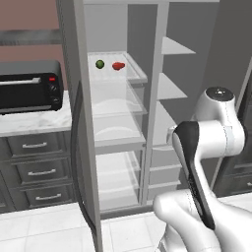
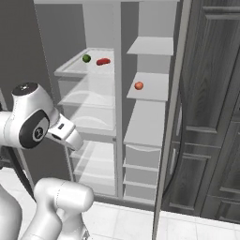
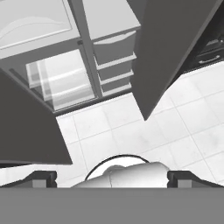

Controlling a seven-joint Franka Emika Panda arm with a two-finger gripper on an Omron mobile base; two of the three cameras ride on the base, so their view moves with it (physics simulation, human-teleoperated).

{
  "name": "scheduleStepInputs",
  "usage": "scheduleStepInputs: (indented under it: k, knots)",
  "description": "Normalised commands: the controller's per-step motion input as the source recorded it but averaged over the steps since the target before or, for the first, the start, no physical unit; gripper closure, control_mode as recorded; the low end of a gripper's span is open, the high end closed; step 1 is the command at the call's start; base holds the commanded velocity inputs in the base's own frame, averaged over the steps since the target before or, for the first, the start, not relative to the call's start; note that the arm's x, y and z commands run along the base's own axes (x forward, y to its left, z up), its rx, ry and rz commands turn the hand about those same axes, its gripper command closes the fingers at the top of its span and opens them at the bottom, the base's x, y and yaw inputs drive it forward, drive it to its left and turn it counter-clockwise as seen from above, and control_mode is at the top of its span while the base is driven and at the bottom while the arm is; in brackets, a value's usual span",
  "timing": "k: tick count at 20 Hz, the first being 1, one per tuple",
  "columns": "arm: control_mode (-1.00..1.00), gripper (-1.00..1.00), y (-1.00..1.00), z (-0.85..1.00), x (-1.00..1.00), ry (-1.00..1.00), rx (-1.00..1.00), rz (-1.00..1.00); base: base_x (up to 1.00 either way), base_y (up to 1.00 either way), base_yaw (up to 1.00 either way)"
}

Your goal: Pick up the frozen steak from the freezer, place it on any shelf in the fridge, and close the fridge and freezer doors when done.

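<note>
The tall grey unit stands with both doors swung open. Its narrower freezer (image 2: 149, 117) has plain grey shelves, and a small reddish-orange lump, apparently the frozen steak (image 2: 138, 86), lies on the second one. The wider fridge (image 2: 89, 108) has clear shelves; its top shelf (image 1: 135, 74) holds a green ball (image 1: 100, 64) and a red elongated item (image 1: 118, 65). My gripper (image 2: 76, 142) hangs well in front of the unit, pointing down at the floor. Its fingertips (image 3: 43, 177) stand wide apart, open, with nothing between them.
The fridge door (image 1: 78, 147) juts out at the left and the freezer door (image 2: 171, 117) at the right, each edge-on. A black toaster oven (image 1: 29, 86) sits on the counter above drawers at the left. Dark cabinets (image 2: 211, 117) stand right of the unit.
</note>
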Motion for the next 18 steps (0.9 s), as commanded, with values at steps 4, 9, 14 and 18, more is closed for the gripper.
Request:
scheduleStepInputs:
  k: [4, 9, 14, 18]
  knots:
    - [-1.00, -1.00, 0.40, 0.03, -0.67, -0.11, 0.00, 0.02, 0.00, 0.00, 0.00]
    - [-1.00, -1.00, 0.99, 0.00, -1.00, -0.26, -0.02, 0.09, 0.00, 0.00, 0.00]
    - [-1.00, -1.00, 1.00, 0.00, -0.76, -0.34, -0.01, 0.08, 0.00, 0.00, 0.00]
    - [-1.00, -1.00, 1.00, 0.00, -0.48, -0.39, 0.00, 0.01, 0.00, 0.00, 0.00]
